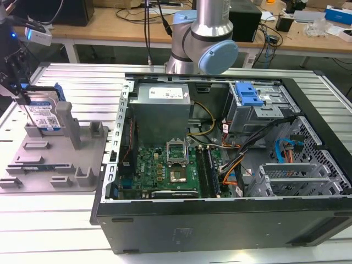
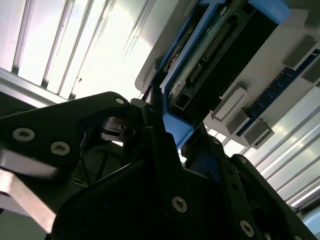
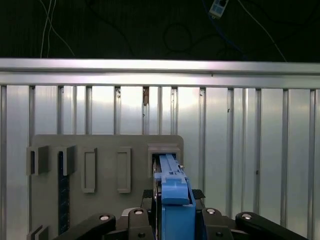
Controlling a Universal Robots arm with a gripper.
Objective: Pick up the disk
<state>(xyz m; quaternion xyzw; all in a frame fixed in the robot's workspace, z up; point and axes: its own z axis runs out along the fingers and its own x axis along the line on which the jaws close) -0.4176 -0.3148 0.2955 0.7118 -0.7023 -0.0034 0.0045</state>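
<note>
The disk (image 1: 44, 114) stands on edge at the exterior view's far left, silver with a white-and-blue label and a blue frame. Its lower edge is at a slot of the grey holder tray (image 1: 55, 165). My gripper (image 1: 30, 98) comes down on it from above. In the first wrist view, the blue frame of the disk (image 3: 173, 192) runs between the black fingers (image 3: 145, 196) of my gripper (image 3: 173, 200), which is shut on its sides. The second wrist view shows the disk's connector edge (image 2: 215, 47) beyond my gripper (image 2: 167, 127). The disk still rests in the slot.
An open computer case (image 1: 220, 220) lies to the exterior view's right of the tray, with a blue drive-bay bracket (image 1: 247, 94), cables and a motherboard (image 1: 165, 165) inside. The arm's base (image 1: 203, 38) stands behind it. The ribbed metal table (image 1: 49, 231) carries everything.
</note>
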